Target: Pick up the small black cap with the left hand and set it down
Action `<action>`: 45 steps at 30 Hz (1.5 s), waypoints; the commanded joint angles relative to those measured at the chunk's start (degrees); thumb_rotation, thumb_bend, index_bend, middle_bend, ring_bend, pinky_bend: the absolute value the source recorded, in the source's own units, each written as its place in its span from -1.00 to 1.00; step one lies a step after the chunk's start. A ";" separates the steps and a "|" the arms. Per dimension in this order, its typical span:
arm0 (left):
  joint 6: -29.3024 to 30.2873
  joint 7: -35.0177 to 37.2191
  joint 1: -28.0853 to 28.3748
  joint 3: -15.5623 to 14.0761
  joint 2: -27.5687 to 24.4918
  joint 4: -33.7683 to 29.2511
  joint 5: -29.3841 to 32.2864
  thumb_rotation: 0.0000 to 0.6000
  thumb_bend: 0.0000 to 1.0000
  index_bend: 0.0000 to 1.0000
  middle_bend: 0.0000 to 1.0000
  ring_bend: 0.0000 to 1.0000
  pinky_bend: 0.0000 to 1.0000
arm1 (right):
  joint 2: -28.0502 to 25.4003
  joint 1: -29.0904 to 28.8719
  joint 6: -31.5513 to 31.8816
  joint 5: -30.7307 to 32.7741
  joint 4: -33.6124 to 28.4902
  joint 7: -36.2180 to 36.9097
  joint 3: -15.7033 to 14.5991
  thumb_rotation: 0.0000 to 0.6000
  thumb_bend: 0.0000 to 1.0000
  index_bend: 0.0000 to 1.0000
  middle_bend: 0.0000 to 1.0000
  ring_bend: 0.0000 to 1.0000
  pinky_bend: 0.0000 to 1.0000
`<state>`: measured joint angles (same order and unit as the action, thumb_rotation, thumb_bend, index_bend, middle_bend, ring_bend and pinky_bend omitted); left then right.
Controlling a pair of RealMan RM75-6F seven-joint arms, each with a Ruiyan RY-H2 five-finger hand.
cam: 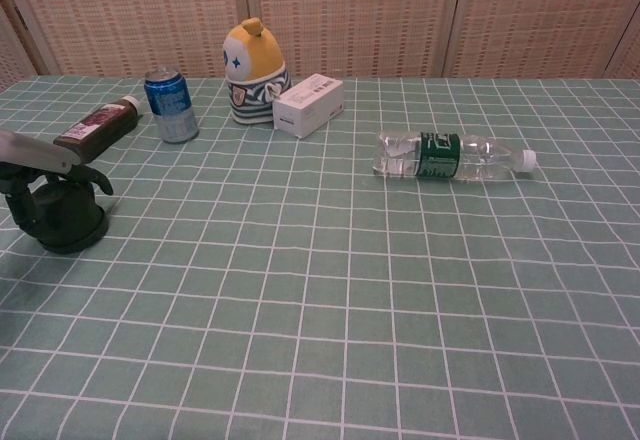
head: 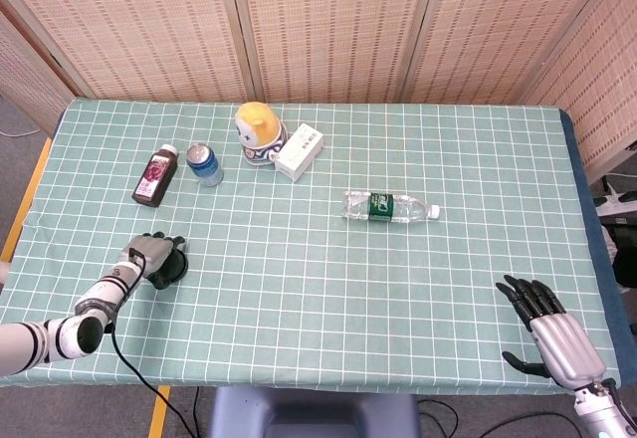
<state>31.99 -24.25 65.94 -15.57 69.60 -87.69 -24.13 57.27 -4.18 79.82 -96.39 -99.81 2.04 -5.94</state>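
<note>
The small black cap (cam: 68, 222) stands on the green checked cloth at the near left; in the head view the cap (head: 172, 269) shows partly under my hand. My left hand (head: 149, 256) lies on top of it, dark fingers (head: 175, 247) curled over its far side and the thumb down its near side, gripping it. The chest view shows the left hand (cam: 40, 160) pressed onto the cap's top, with the cap still on the table. My right hand (head: 552, 333) hovers at the near right edge, fingers spread, holding nothing.
Behind the cap lie a dark juice bottle (head: 153, 176) and a blue can (head: 204, 163). A yellow figurine (head: 258, 132) and a white box (head: 300, 151) stand further back. A water bottle (head: 389, 206) lies mid-table.
</note>
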 commanded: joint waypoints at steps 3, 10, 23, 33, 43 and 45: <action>0.51 -0.63 0.24 -0.96 0.74 -0.05 -0.16 1.00 -0.33 -0.79 -0.68 -0.84 -0.70 | 0.03 -0.02 -0.08 0.02 0.08 0.08 -0.03 1.00 -0.76 -1.00 -1.00 -1.00 -1.00; 1.89 -0.92 0.10 -1.32 1.12 -0.04 -0.49 1.00 -0.34 -0.66 -0.62 -0.79 -0.64 | -0.03 0.01 0.04 -0.02 -0.02 0.02 -0.01 1.00 -0.76 -1.00 -1.00 -1.00 -1.00; 7.89 -3.44 -2.57 -1.91 2.03 -0.25 -2.67 1.00 -0.33 -0.06 -0.06 -0.32 -0.41 | -0.21 0.27 0.70 -0.61 -0.23 0.12 -0.18 1.00 -0.76 -1.00 -1.00 -1.00 -1.00; 9.85 8.32 -9.74 5.00 -0.67 -1.80 -15.53 1.00 -0.31 0.16 0.20 -0.02 -0.29 | -0.31 0.37 1.07 -0.98 -0.13 0.46 -0.25 1.00 -0.76 -1.00 -1.00 -1.00 -1.00; 17.88 50.31 -23.10 19.33 -2.42 -1.38 -43.14 1.00 -0.32 0.21 0.26 0.14 -0.15 | 0.27 0.32 0.74 -0.80 -0.02 -0.32 -0.17 1.00 -0.76 -1.00 -1.00 -1.00 -1.00; 19.78 63.79 -25.25 22.04 -2.84 -2.67 -46.85 1.00 -0.32 0.21 0.26 0.14 -0.15 | 0.42 0.28 0.47 -0.74 -0.05 -0.62 -0.24 1.00 -0.76 -1.00 -1.00 -1.00 -1.00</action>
<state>45.72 15.47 48.24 -1.85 67.80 -89.31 -57.96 57.66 -3.90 80.33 -97.15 -99.85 1.46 -6.15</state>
